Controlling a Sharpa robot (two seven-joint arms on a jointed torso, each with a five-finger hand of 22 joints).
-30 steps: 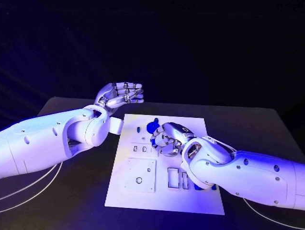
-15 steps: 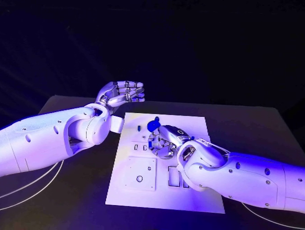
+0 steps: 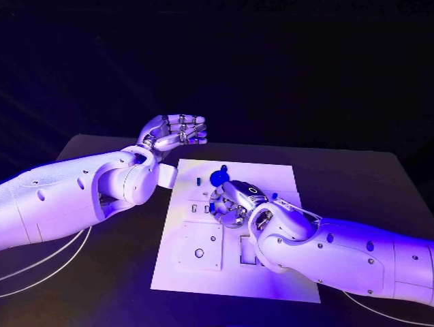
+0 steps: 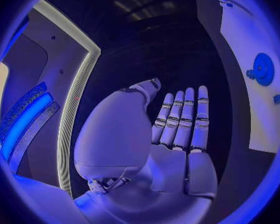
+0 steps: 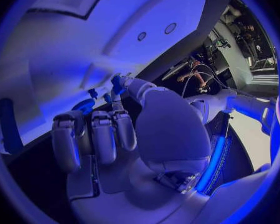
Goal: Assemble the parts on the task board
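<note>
The white task board [image 3: 267, 175] lies in the middle of the black table. A blue gear [image 3: 217, 178] stands near its far end, with a small blue peg [image 3: 223, 168] just beyond it. My right hand [image 3: 234, 201] hovers low over the board's middle, just on the near side of the gear, with its fingers curled. In the right wrist view its thumb and a finger pinch a small blue part [image 5: 117, 80] close to the gear [image 5: 84, 106]. My left hand [image 3: 178, 130] is raised beyond the board's far left corner, holding nothing; its fingers [image 4: 185, 115] lie straight.
The board's near half has a square inset with a round hole [image 3: 199, 249] and several slots [image 3: 246, 253]. My right forearm [image 3: 345, 255] lies across the board's near right corner. The left wrist view shows the gear [image 4: 262, 68] and a small blue piece [image 4: 277, 98].
My right hand has slid a little to the left over the board, with the forearm following. The left hand has stayed put.
</note>
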